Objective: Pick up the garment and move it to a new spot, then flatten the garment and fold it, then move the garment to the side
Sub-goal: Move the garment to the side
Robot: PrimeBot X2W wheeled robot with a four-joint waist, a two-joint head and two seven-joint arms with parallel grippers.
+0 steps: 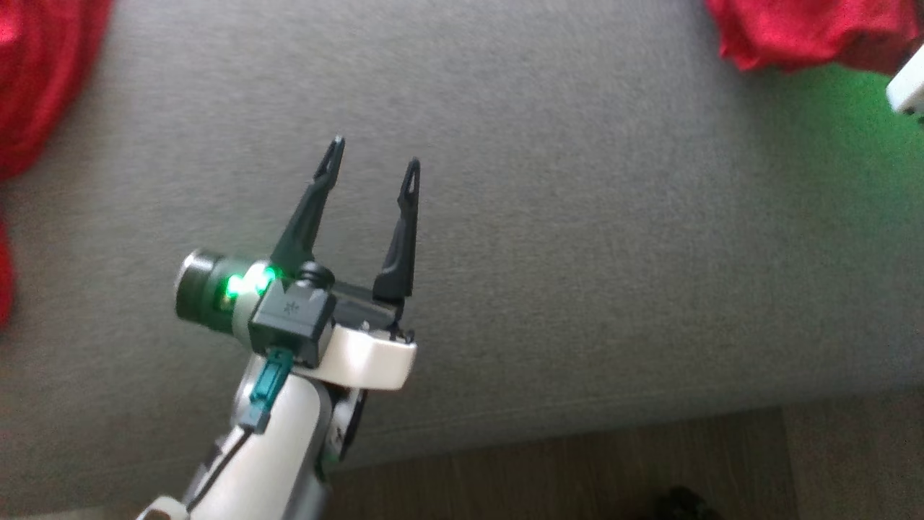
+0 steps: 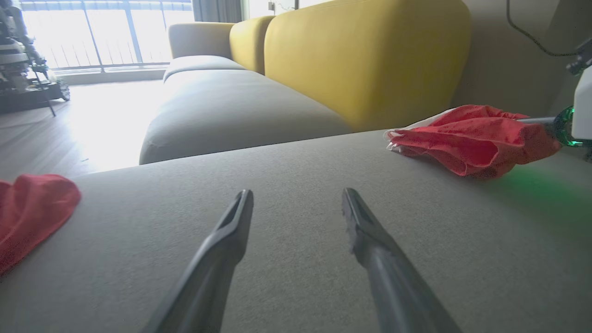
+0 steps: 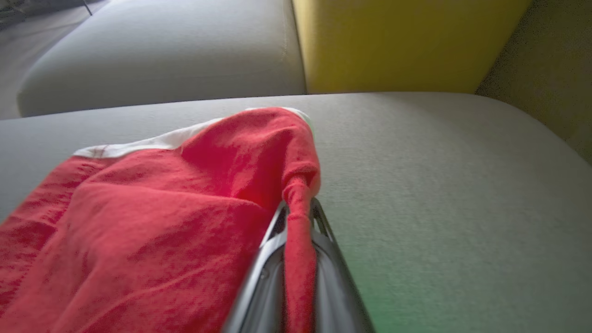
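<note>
At the far left edge of the grey sofa seat (image 1: 577, 253) lies a loose red cloth (image 1: 36, 79); whether it belongs to the task I cannot tell. To its right, the left pincer (image 1: 374, 155) hovers over bare upholstery with its fingers wide apart, holding nothing. Well away to the right and farther back, near the yellow back cushion (image 2: 370, 60), the garment (image 1: 808, 32) sits bunched on the seat, a white edge showing along its far side. The right pincer (image 3: 299, 206) is clamped on a pinched-up fold at the garment's right end. The bundle trails leftward from that grip, so its long axis seems to run across the seat toward the left pincer. The right arm is clearly the nearer one, so the lift to a new spot looks to be its job.
</note>
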